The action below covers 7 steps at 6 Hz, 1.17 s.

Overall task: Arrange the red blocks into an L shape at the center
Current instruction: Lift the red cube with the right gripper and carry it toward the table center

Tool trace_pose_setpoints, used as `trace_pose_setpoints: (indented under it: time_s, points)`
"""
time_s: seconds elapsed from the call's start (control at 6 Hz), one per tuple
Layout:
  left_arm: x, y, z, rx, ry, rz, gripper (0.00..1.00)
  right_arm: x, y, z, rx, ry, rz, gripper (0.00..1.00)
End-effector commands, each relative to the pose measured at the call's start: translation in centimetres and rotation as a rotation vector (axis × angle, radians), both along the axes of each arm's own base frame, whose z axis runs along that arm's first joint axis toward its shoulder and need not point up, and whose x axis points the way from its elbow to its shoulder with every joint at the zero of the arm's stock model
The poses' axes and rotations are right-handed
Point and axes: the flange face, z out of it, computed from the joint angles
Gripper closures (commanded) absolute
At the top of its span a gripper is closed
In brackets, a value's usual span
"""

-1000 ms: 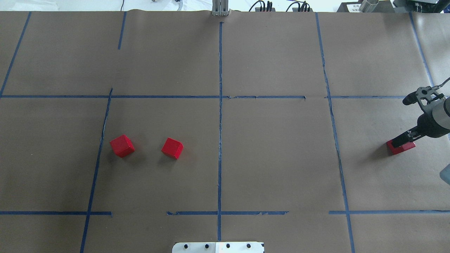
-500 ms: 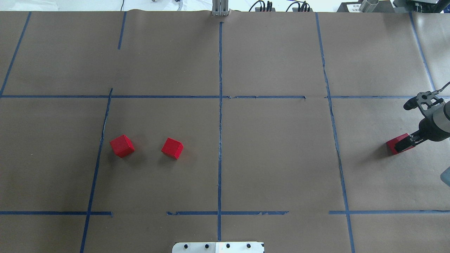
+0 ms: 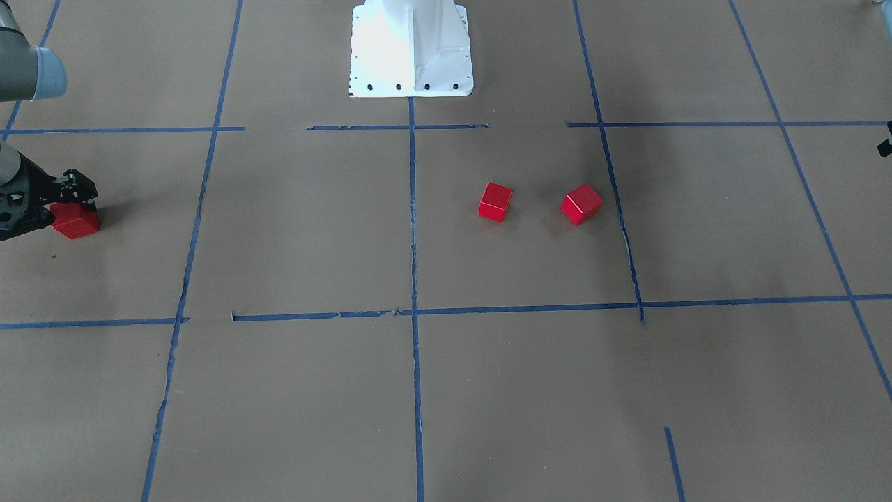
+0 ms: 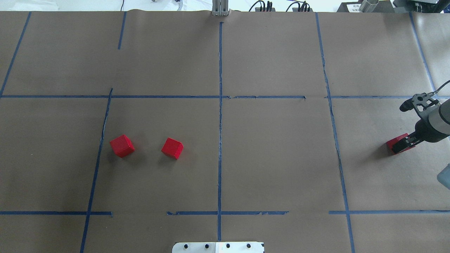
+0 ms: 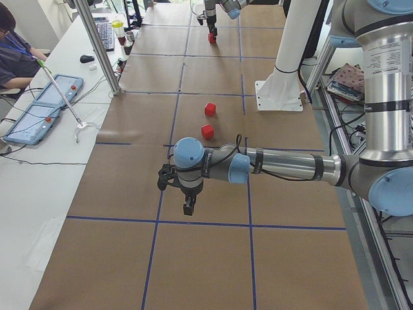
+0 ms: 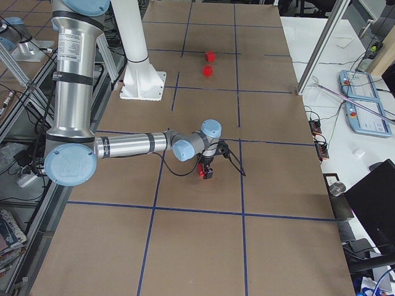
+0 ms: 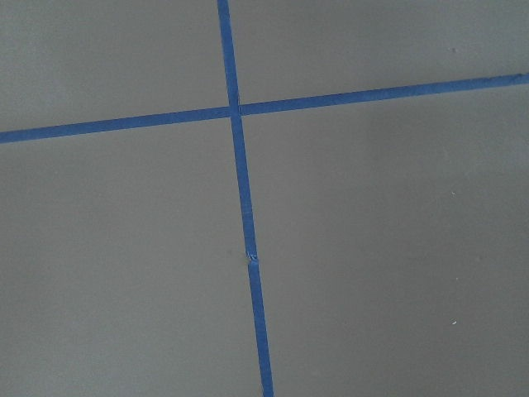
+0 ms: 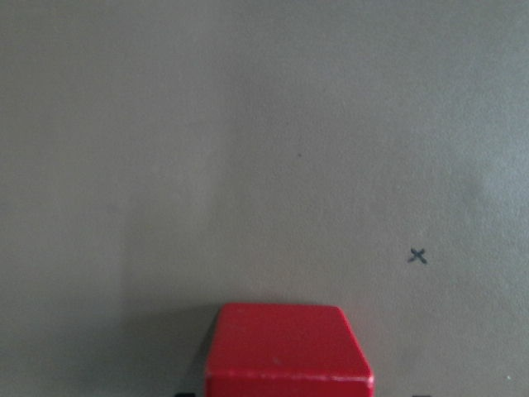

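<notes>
Right jaws point straight down over a small bright-red cube (image 4: 395, 143) at the far right of the brown paper-covered counter (image 4: 274, 158), one finger on either side of it. The right wrist view shows this cube (image 8: 285, 347) centred at its bottom edge, with only slivers of dark fingertip at the corners, so I cannot tell whether the fingers press on it or merely flank it. The cube looks to be on or barely off the paper, close to a small pen cross (image 8: 418, 256).

The grey right arm (image 6: 129, 145) reaches out low and nearly level from its shoulder, with the wrist bent downward at the end. The grey left arm (image 5: 284, 165) is stretched out level in the same way on the other side. Left jaws hang pointing down above a blue tape line (image 7: 244, 207), clear of the paper, and I cannot tell whether they are open or closed.

Two more bright-red cubes lie on the robot's left half, near each other but not touching: the outer one (image 4: 122, 146) just beside a tape line, the inner one (image 4: 172, 148) nearer the centre line. Both are turned at slight angles. A white robot base (image 3: 411, 49) stands at the counter's edge.
</notes>
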Motion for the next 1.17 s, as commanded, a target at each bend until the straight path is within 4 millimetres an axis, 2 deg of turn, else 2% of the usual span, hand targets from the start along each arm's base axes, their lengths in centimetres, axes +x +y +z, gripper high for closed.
trace_pose_setpoints:
  time_s: [0.0, 0.17, 0.33, 0.5, 0.67, 0.83, 1.0]
  points:
    - [0.0, 0.0, -0.1, 0.002, 0.000, 0.000, 0.00, -0.4, 0.2, 0.1, -0.004, 0.002, -0.007, 0.21]
    - [0.0, 0.0, -0.1, 0.002, 0.000, 0.000, 0.00, -0.6, 0.2, -0.1, -0.004, -0.001, -0.010, 0.33]
    - [0.0, 0.0, -0.1, 0.002, 0.000, 0.000, 0.00, -0.7, 0.1, -1.3, 0.005, -0.017, -0.009, 0.61]
    - [0.0, 0.0, -0.1, 0.002, 0.000, 0.000, 0.00, -0.4, 0.1, -4.0, 0.037, -0.043, 0.000, 0.81]
    - [0.0, 0.0, -0.1, 0.002, 0.000, 0.000, 0.00, -0.1, 0.4, -8.6, 0.031, -0.046, 0.017, 0.88]
    - [0.0, 0.0, -0.1, 0.002, 0.000, 0.000, 0.00, -1.2, -1.1, -15.4, -0.035, -0.062, 0.125, 0.90]
    - [0.0, 0.0, -0.2, 0.003, 0.000, 0.000, 0.00, -5.0, -2.9, -21.1, -0.092, -0.100, 0.209, 0.92]
